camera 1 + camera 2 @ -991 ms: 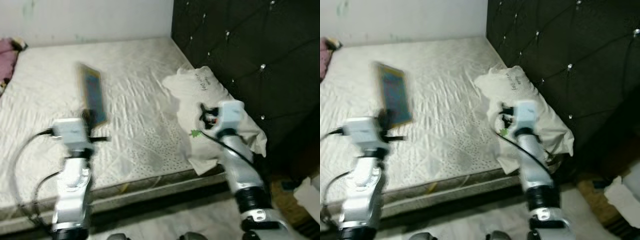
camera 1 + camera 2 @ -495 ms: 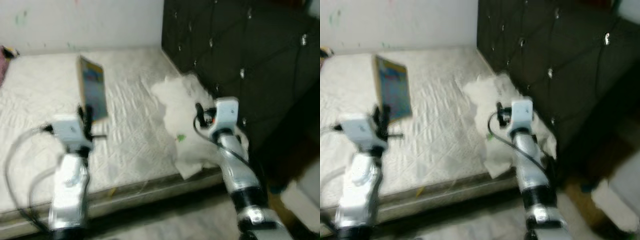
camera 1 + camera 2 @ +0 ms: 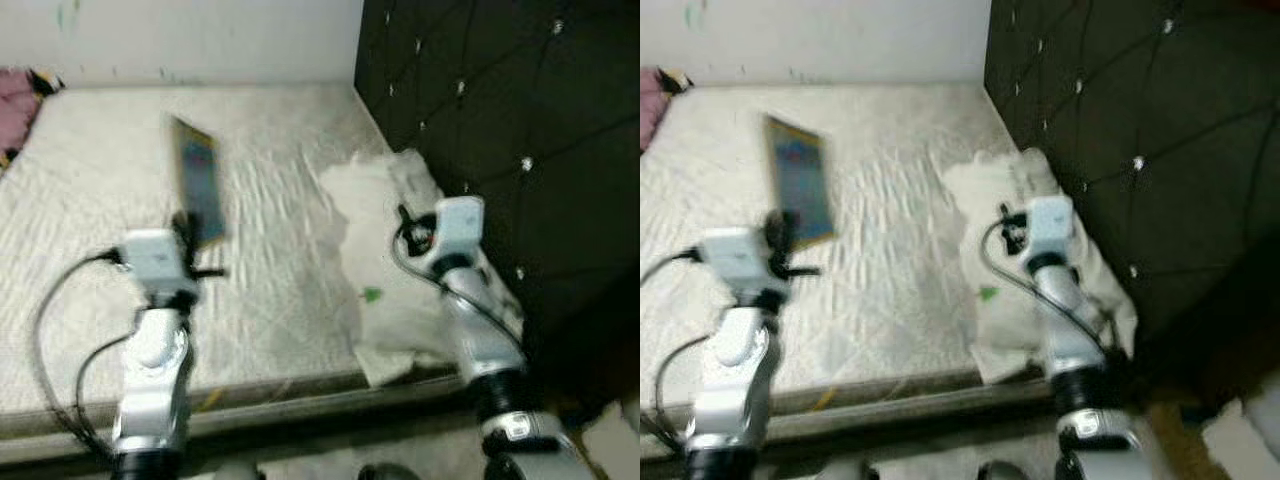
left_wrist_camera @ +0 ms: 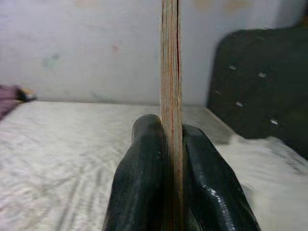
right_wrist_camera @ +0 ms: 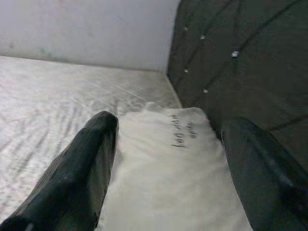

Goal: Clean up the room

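While the left gripper (image 4: 171,144) pinches a thin book (image 3: 197,192) upright over the mattress (image 3: 90,180), left of centre in the frame, the right gripper (image 5: 166,159) hangs spread wide. It's over the white pillow (image 3: 385,240) by the dark tufted headboard (image 3: 500,120), grabbing nothing.

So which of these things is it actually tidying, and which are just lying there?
In the job:
- book, gripped upright in the left hand
- white pillow, under the open right hand

Just lying about:
- mattress
- dark headboard
- pink cloth
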### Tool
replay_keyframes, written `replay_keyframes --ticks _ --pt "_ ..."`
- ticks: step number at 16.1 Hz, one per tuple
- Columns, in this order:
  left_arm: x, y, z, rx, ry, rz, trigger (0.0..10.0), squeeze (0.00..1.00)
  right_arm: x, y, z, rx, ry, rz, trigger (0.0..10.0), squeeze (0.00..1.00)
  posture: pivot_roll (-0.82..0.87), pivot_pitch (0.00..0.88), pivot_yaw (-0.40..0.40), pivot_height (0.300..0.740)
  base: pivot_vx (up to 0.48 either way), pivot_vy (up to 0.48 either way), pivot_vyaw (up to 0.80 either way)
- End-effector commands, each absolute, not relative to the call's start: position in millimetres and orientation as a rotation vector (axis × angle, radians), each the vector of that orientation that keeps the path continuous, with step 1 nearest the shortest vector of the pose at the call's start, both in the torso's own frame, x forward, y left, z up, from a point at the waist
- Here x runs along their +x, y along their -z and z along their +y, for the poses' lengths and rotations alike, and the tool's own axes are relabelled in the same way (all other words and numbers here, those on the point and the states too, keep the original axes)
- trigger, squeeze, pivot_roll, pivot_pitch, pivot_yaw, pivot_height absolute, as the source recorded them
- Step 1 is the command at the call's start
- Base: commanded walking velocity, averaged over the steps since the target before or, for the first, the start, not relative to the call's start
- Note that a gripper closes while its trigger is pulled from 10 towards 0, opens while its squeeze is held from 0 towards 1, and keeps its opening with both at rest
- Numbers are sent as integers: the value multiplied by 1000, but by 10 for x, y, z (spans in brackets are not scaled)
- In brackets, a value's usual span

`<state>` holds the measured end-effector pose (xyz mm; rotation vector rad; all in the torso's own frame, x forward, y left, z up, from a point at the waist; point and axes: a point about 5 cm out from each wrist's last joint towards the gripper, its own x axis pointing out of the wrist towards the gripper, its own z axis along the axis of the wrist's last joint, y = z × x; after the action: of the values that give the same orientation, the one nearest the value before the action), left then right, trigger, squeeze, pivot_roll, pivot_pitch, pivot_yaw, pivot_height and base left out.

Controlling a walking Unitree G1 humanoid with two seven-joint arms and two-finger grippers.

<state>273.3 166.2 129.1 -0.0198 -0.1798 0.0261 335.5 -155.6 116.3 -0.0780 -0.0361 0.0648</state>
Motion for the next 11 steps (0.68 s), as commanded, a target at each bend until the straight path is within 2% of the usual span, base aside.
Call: replay_keyframes --ticks 1,9,11 --pt "2747 -1400 1742 -2 -51 -228 10000 0 3366 -1188 -1485 -77 -86 -50 10000 0 51 0 -14 740 0 0 800" --pt "2752 -1397 1730 -6 -54 -226 10000 0 3359 -1175 -1469 -92 -103 -51 10000 0 52 0 -16 740 0 0 746" --pt "2740 -1383 1739 -8 -73 -223 10000 0 3347 -1159 -1476 -86 -99 -46 10000 0 55 0 -19 740 0 0 284"
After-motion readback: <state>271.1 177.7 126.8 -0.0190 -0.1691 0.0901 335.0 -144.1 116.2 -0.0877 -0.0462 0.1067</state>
